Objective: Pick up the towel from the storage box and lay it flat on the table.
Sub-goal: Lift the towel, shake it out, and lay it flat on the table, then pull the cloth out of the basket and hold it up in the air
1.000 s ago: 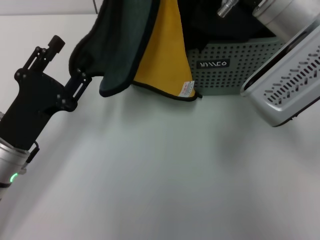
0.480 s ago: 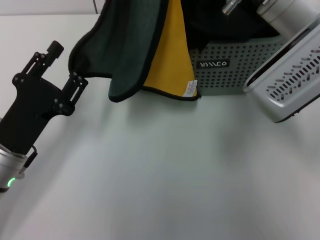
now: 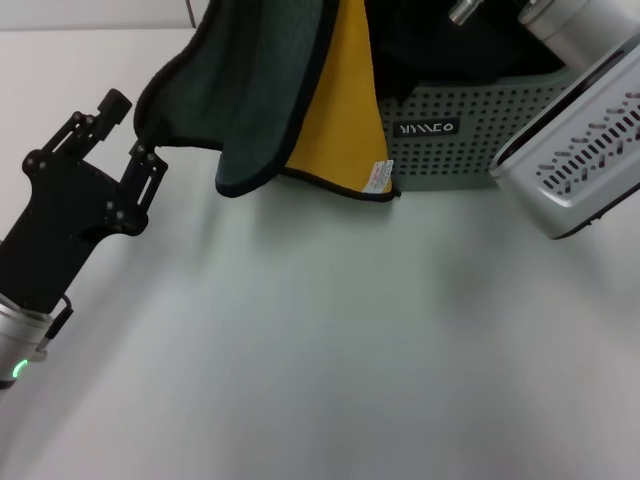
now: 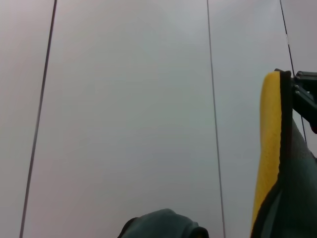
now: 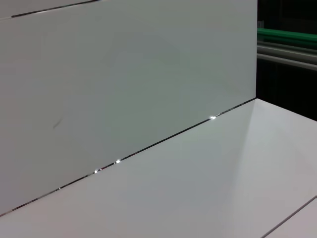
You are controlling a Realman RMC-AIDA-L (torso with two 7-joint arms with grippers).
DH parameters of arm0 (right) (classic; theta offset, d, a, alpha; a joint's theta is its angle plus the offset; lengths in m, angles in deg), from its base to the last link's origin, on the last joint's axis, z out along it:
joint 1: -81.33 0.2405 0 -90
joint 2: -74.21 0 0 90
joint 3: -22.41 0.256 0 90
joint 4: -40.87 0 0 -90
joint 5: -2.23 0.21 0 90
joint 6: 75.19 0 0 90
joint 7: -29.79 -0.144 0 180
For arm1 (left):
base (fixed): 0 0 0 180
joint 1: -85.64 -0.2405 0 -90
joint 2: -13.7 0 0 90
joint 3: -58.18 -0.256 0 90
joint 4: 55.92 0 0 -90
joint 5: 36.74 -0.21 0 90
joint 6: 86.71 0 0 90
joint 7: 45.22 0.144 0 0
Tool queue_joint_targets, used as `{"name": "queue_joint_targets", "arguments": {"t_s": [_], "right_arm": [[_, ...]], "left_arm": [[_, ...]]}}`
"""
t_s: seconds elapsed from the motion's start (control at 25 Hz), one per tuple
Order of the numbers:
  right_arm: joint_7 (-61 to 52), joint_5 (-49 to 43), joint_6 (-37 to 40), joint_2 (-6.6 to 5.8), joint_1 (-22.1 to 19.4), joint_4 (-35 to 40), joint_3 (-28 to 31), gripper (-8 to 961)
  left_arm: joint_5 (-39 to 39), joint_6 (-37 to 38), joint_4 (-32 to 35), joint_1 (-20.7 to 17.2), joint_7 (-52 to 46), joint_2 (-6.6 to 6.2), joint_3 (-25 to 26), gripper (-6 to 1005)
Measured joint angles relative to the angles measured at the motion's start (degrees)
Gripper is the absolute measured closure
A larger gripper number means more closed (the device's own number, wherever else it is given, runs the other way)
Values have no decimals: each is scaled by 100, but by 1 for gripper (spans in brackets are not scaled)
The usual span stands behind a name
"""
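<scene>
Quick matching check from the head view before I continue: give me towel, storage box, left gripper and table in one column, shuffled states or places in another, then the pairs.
1. towel
2. storage box
3. left gripper
4. table

A. sage green with round holes, at the far side
B. plain white surface, nothing laid flat on it yet
C. hanging, grey-green and yellow sides showing
D. black, at the towel's left edge

Pairs: 1-C, 2-A, 3-D, 4-B

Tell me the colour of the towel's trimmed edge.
Black, seen best in the head view along the towel hem.
</scene>
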Motion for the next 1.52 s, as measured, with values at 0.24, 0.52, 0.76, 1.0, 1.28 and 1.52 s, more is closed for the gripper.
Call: {"name": "queue_joint_targets", "arguments": {"t_s": [0.24, 0.52, 0.76, 1.0, 1.28, 1.52], "right_arm": [[-16, 0, -1, 3, -9, -6, 8, 933], [-28, 10, 2, 13, -81, -8, -3, 933], [-72, 35, -7, 16, -154, -6, -92, 932], [-752, 1, -1011, -18, -333, 387, -554, 932], [-1485, 7, -3375, -224, -851, 1870, -1186, 931], [-1584, 76, -4602, -417, -1120, 2891, -1804, 930]], "left_arm": [[-21, 17, 25, -5, 12, 4, -4, 649], [24, 109, 25, -69, -7, 21, 24, 760], [31, 449, 21, -188, -131, 10, 13, 922], [-126, 1168, 49, -252, -1002, -207, -7, 989], [-717, 1656, 225, -131, -2269, -589, -15, 989], [-1041, 1680, 916, -386, -2344, -580, -6, 989]]}}
